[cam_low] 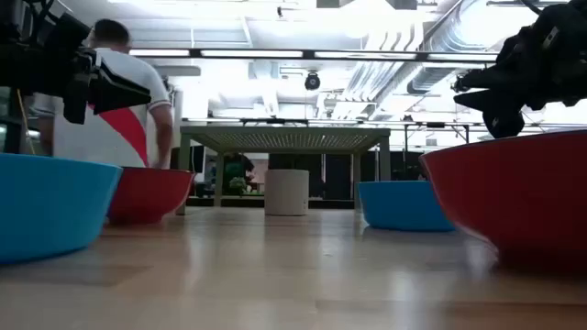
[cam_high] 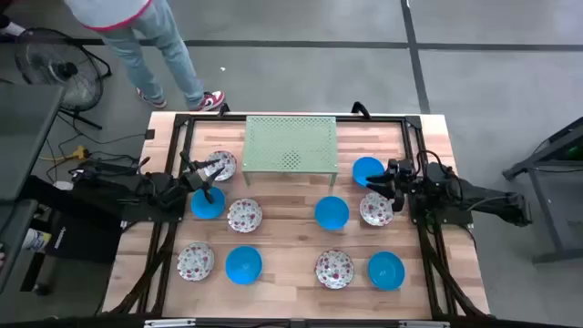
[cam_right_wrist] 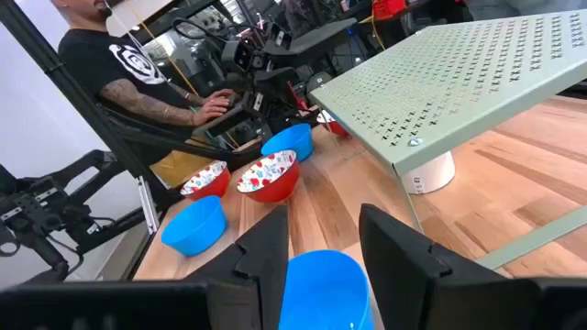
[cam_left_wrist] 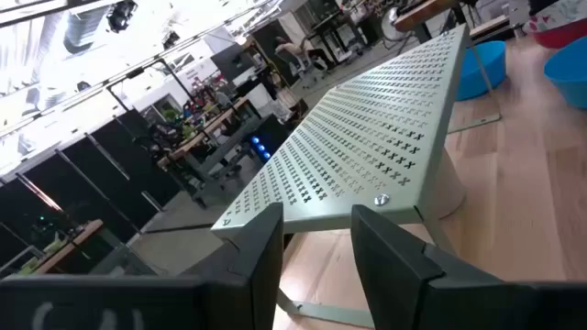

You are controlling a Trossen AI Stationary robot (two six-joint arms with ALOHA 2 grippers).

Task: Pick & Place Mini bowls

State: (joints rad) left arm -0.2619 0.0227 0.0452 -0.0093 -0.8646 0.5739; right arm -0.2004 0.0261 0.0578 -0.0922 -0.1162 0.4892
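Ten small round shallow bowls sit spread across the wooden slatted surface (cam_high: 291, 237), five solid bright blue and five white with red-pink floral speckle, none of them stacked and none held.

The right claw (cam_high: 380, 179) hangs with its fingers parted and empty above a solid blue mini bowl (cam_high: 367, 169); in the right wrist view another blue bowl, farther ahead, lies between the two dark fingers (cam_right_wrist: 266, 261). By my judgement this claw points nearly level, not down at a bowl's rim. A speckled bowl (cam_high: 375, 209) lies just beside the claw, toward the near edge of the surface, and may be brushed.

The left claw (cam_high: 206, 179) is likewise open and holds nothing. It hovers between a speckled white bowl (cam_high: 219, 166) and a blue bowl (cam_high: 208, 203), both close beneath it.

The pale green perforated metal rack (cam_high: 291, 143) stands between the two claws, ahead of each in the wrist views, with a white cylindrical post (cam_right_wrist: 429, 171) under it. Its raised edge is the main obstruction to any carry across the middle.

A person in jeans (cam_high: 146, 41) stands beyond the far edge of the surface, clear of both arms.
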